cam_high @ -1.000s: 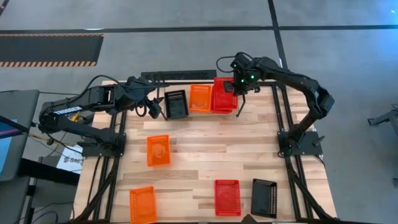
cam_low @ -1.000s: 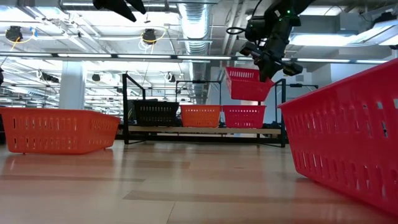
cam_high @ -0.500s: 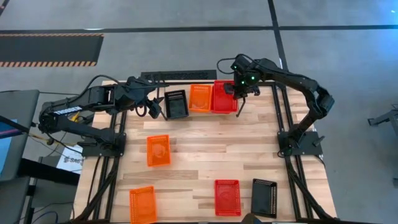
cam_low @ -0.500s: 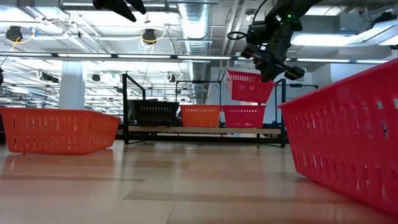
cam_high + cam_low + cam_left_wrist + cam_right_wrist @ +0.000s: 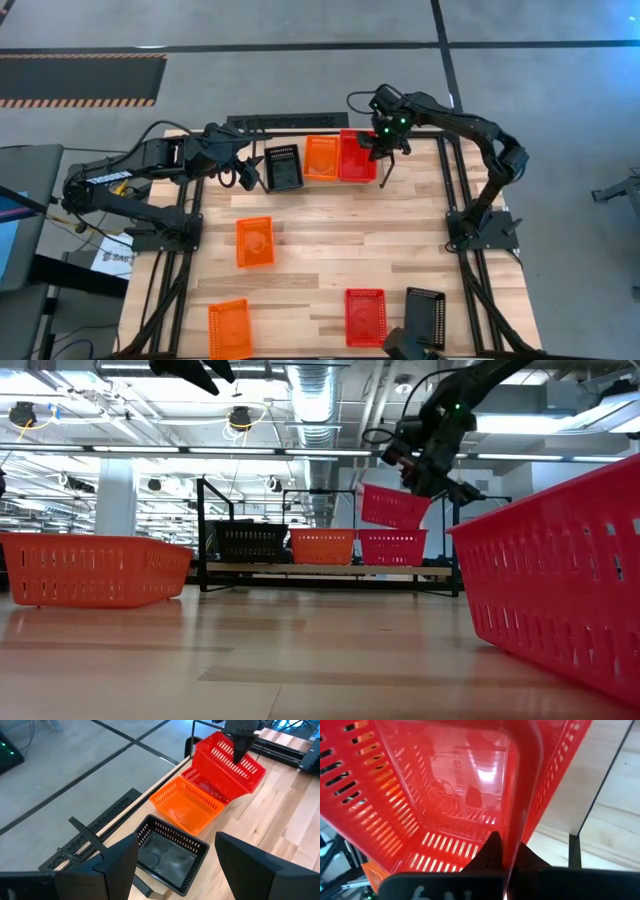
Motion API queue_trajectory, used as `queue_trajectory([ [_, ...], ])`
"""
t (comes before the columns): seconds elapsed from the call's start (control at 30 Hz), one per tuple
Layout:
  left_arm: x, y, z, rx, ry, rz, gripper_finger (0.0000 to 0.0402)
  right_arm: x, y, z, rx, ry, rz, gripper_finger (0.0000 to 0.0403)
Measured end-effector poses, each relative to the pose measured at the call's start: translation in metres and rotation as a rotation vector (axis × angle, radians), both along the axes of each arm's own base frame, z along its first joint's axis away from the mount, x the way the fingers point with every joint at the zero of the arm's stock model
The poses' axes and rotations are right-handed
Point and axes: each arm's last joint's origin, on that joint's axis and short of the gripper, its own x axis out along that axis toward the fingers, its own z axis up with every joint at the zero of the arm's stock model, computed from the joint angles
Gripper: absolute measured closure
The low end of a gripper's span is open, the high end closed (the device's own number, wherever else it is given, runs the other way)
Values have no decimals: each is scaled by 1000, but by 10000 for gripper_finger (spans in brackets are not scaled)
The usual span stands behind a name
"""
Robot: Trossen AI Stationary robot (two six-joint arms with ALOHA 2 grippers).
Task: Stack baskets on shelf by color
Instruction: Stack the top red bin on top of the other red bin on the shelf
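Observation:
My right gripper [image 5: 384,147] is shut on a red-pink basket [image 5: 393,507], which hangs tilted just above another red-pink basket [image 5: 392,547] at the right end of the shelf [image 5: 325,568]. An orange basket [image 5: 321,157] and a black basket [image 5: 283,167] stand on the shelf to its left. My left gripper [image 5: 175,870] is open and hovers near the black basket [image 5: 170,854], on its left. On the table rest two orange baskets [image 5: 254,241] [image 5: 229,328], a red-pink one [image 5: 366,317] and a black one [image 5: 424,317]. My right gripper pinches the upper red-pink basket by the rim of its right-hand wall [image 5: 511,827], one finger [image 5: 492,852] inside the basket and one outside. The fingers come from above, pointing down. The basket is lifted clear and tilted, close over the red-pink basket on the shelf.
Black rail frames run along the left [image 5: 185,235] and right [image 5: 462,235] sides of the table. Bare wood [image 5: 340,240] lies between the shelf and the baskets near the front edge. A red-pink basket's wall [image 5: 560,590] fills the right of the low view.
My right gripper has moved down toward the red-pink basket on the shelf, a little toward the table's left. The held basket has come down with it and tipped further, and now hangs just over the lower one.

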Motion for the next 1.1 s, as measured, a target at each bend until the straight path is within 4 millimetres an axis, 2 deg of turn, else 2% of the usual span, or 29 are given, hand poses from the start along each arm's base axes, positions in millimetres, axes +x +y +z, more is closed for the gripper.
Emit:
queue_trajectory([
  [0.23, 0, 0, 0, 0, 0, 0, 150, 1, -10, -14, 33, 14, 18, 401],
  [0.63, 0, 0, 0, 0, 0, 0, 150, -9, -10, -14, 54, 64, 13, 401],
  [1.1, 0, 0, 0, 12, 2, 14, 150, -8, -8, -11, 19, 118, 15, 401],
])
